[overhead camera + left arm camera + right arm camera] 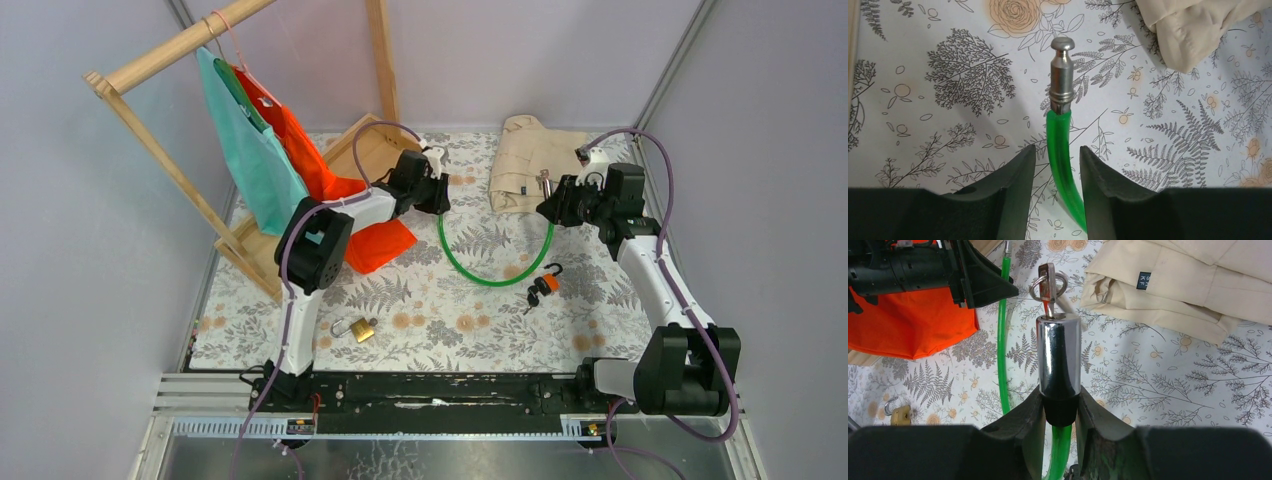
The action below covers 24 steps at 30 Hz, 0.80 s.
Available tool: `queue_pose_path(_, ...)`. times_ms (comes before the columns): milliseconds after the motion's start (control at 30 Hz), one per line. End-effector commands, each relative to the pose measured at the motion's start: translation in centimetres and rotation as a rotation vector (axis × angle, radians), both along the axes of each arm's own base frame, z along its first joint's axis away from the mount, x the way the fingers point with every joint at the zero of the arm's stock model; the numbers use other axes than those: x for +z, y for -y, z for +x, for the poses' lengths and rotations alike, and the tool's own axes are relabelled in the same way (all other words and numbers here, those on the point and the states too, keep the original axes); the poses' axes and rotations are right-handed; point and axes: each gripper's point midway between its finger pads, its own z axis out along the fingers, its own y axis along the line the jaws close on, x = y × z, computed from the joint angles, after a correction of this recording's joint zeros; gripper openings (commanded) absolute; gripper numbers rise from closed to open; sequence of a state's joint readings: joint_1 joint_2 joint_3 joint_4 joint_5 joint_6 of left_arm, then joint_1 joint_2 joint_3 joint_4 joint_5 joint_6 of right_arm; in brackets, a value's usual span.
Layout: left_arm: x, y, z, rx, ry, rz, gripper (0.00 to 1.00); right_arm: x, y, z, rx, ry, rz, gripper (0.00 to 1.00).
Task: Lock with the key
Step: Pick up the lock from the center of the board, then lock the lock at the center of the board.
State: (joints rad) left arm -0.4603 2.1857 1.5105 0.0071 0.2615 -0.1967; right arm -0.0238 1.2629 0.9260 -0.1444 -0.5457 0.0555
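Step in hand, as I judge it: mate pin into barrel, then turn key.
- Left gripper (pixel 1057 150) narrow, closing on green cable (pixel 1059 131) just behind steel pin (pixel 1062 75). Held left of folded beige garment (pixel 528 160).
- Right gripper (pixel 1060 396) clamped round chrome lock barrel (pixel 1059 355), at garment's near edge. Key (pixel 1046 280) seated in barrel's end.
- Cable sags in loop on near side of garment.
- Advice: line pin square on barrel's socket (socket hidden). Cable is bendy, so gripping close to pin helps.
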Motion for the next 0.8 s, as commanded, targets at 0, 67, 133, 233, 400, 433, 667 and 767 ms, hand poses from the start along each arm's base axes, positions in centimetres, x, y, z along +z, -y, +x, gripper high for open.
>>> queue_pose_path(0, 1.4, 1.2, 1.3, -0.04, 0.069, -0.038, 0.42, 2.4, -0.7, 0.3, 0.05, 0.096, 0.019, 0.0)
queue_pose_path(67, 1.3, 1.4, 1.0, -0.056, 0.071, -0.048, 0.37, 2.4, -0.7, 0.3, 0.052, 0.095, 0.021, 0.0)
queue_pose_path(133, 1.2, 1.5, 0.7, -0.078, 0.078, -0.055, 0.32, 2.4, -0.8, 0.3, 0.055, 0.093, 0.023, 0.0)
queue_pose_path(233, 1.1, 1.7, 0.7, -0.097, 0.101, -0.061, 0.28, 2.3, -0.9, 0.2, 0.062, 0.091, 0.028, 0.0)
queue_pose_path(400, 2.0, 2.2, 0.4, -0.16, 0.133, -0.08, 0.05, 2.0, -1.0, 0.2, 0.073, 0.08, 0.028, 0.0)
queue_pose_path(433, 2.6, 2.5, 0.1, -0.187, 0.142, -0.089, 0.01, 2.1, -1.2, 0.2, 0.087, 0.077, 0.036, 0.0)
queue_pose_path(667, 9.2, 3.4, -4.1, -0.379, 0.24, -0.122, 0.0, 3.0, -3.5, -0.2, 0.229, 0.044, 0.138, 0.0)
queue_pose_path(767, 11.6, 3.4, -6.9, -0.441, 0.267, -0.129, 0.0, 3.6, -4.1, -0.1, 0.271, 0.046, 0.171, 0.0)
